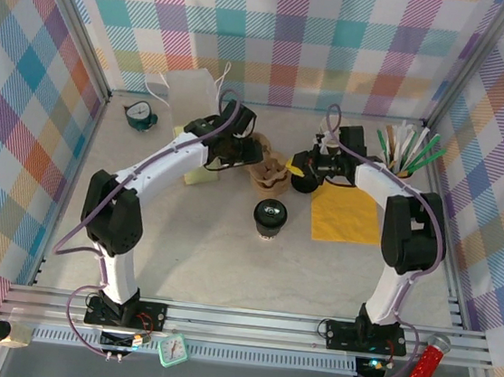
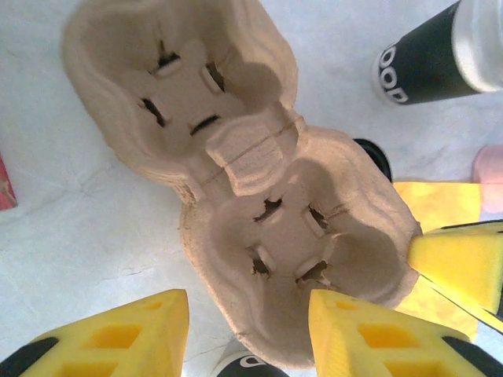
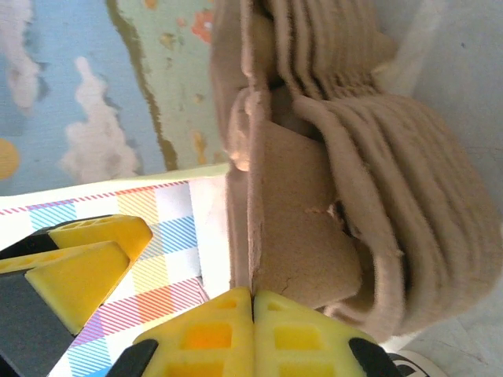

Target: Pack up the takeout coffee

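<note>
Left tool [image 2: 247,318] spread astride pulp carrier [image 2: 259,157] | right tool [image 3: 252,305] pinching its rim | takeout coffee [image 1: 270,214] on pale table [image 1: 190,254] | plaid walls [image 1: 278,37]

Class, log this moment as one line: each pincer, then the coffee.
left pincer: open, above cup carrier | right pincer: shut on cup carrier's rim | takeout coffee: lidded, upright on table, not yet packed

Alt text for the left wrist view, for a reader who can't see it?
A brown cup carrier with two empty wells, seen from above against a pale table. The left gripper hangs over its near end, yellow jaws apart; the right gripper pinches its right rim. A black cup and a yellow napkin sit at the right.
</note>
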Tool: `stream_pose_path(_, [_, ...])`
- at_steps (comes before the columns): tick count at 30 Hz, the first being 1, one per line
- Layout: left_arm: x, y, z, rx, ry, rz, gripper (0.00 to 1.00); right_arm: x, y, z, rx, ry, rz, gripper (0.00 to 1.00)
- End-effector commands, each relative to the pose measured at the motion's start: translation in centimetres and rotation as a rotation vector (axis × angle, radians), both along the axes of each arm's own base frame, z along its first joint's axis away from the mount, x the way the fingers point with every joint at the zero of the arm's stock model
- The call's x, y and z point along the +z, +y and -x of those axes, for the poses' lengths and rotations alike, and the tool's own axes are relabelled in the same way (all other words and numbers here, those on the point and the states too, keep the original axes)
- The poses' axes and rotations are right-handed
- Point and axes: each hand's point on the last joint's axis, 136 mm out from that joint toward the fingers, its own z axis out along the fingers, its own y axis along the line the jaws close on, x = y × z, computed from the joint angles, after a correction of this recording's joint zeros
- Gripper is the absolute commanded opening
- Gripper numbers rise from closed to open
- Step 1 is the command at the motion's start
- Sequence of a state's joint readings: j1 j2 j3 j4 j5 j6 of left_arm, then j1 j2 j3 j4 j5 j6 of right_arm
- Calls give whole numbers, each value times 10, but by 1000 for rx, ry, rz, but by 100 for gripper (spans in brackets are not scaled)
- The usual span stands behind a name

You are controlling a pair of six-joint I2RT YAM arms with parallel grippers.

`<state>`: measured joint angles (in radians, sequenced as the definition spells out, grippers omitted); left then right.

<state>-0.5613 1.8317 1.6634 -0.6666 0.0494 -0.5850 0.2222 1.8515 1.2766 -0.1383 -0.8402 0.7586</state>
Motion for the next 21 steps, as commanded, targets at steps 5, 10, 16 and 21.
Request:
stream_pose_path(5, [46, 12, 7, 7, -81, -2, 46, 47, -1, -3, 0, -128, -57, 0])
stream_pose_path(10, [42, 11, 9, 6, -65, 7, 47, 47, 0, -5, -7, -126, -69, 0])
stream_pose_path(16, [28, 13, 11, 9, -46, -7, 47, 29, -1, -5, -9, -96, -64, 0])
stream_pose_path(21, [24, 13, 10, 9, -41, -10, 47, 22, 0, -7, -23, -100, -78, 0])
